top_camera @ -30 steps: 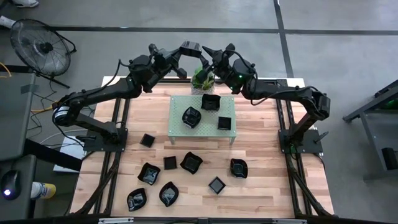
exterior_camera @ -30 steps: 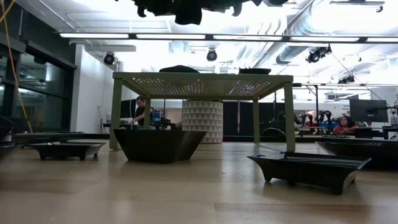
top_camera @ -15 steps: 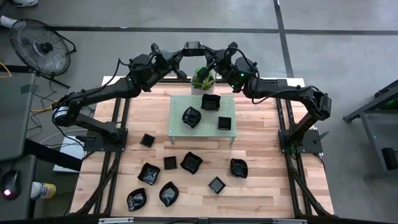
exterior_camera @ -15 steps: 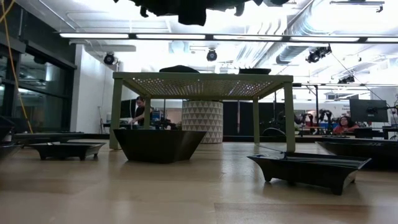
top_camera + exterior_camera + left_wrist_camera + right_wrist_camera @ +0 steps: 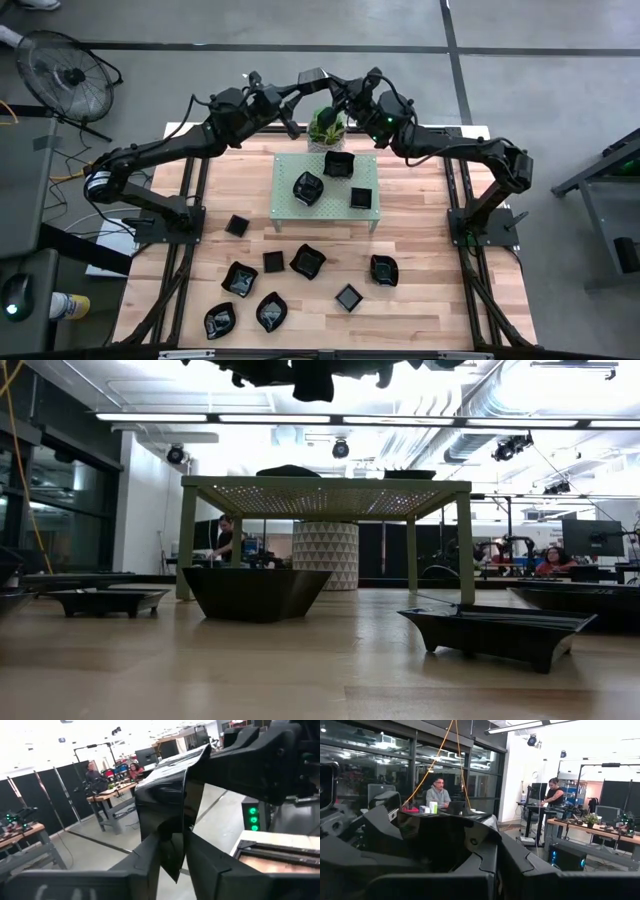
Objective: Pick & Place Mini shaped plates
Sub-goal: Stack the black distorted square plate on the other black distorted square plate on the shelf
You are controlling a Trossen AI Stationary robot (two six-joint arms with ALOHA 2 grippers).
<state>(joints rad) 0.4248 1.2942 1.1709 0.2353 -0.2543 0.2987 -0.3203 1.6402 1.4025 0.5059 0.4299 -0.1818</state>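
One glossy black mini shaped plate hangs high over the table's far edge, above the potted plant, between my two grippers. My right gripper is shut on it from the right. My left gripper is open, with its fingers on either side of the plate's lower corner. Three more plates lie on the pale green rack. Several others rest on the wooden table's near half. My left gripper has its fingers close beside the plate's lower corner; I cannot tell whether they touch it. My right gripper pinches the plate's opposite rim between its two fingers, coming in level from the table's right side. The plate stands on edge, lifted clear of everything.
The rack stands on four legs at the table's far middle, with a plate in front of it. In the low view another plate lies to its right. A fan stands beyond the table's left. People sit at desks in the room behind.
My left gripper has moved a little toward the table's right edge with the plate, so it stands closer to my right gripper above the plant. The plates on the rack and table have stayed where they were.
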